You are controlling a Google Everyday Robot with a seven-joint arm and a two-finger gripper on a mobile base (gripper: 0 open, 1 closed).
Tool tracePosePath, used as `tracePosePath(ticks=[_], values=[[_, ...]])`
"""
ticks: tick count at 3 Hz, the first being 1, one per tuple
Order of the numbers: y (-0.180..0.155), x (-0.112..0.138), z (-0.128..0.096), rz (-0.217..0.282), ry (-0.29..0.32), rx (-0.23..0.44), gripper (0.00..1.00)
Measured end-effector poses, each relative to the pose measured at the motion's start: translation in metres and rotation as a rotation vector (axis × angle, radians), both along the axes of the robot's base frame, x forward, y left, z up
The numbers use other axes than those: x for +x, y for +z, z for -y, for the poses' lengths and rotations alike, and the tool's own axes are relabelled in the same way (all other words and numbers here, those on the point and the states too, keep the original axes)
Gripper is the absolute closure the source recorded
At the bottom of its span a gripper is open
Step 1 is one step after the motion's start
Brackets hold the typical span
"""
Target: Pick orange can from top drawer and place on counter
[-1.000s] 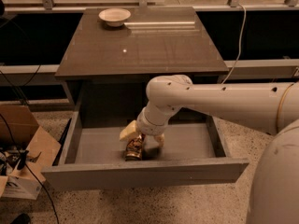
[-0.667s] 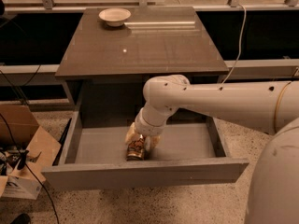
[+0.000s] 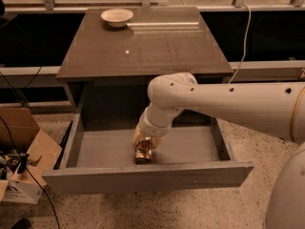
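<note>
The top drawer (image 3: 95,149) is pulled wide open under the counter (image 3: 143,46). The orange can (image 3: 143,152) stands on the drawer's grey floor near the middle, close to the front panel. My gripper (image 3: 145,141) reaches down into the drawer from the right, with the white arm (image 3: 228,104) across the drawer's right half. It sits over the can's top and is closed around it. The can still rests on the drawer floor, and its upper part is hidden by the gripper.
A white bowl (image 3: 116,16) sits at the counter's back left. A cardboard box (image 3: 24,147) and cables lie on the floor to the left. A rail and a dark glass wall run behind the cabinet. A white cable (image 3: 245,32) hangs at the right.
My gripper has narrowed around the can. The tan finger that stuck out to the left a second ago is drawn in. The can has shifted slightly to the right.
</note>
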State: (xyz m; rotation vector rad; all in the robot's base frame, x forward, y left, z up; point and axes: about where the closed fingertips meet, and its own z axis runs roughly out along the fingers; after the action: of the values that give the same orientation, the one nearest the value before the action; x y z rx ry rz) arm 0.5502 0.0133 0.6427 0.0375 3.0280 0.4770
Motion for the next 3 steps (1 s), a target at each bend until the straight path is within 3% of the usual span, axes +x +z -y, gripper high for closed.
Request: tracePosePath(ticks=[1,2,3], values=[[0.013,-0.001,0.004,0.039,-0.004,0.085,1.0],[0.057,-0.005,0.018,0.124,0.002,0.208,1.0],[0.12,-0.009,0.06,0.237,0.005,0.297,1.0]])
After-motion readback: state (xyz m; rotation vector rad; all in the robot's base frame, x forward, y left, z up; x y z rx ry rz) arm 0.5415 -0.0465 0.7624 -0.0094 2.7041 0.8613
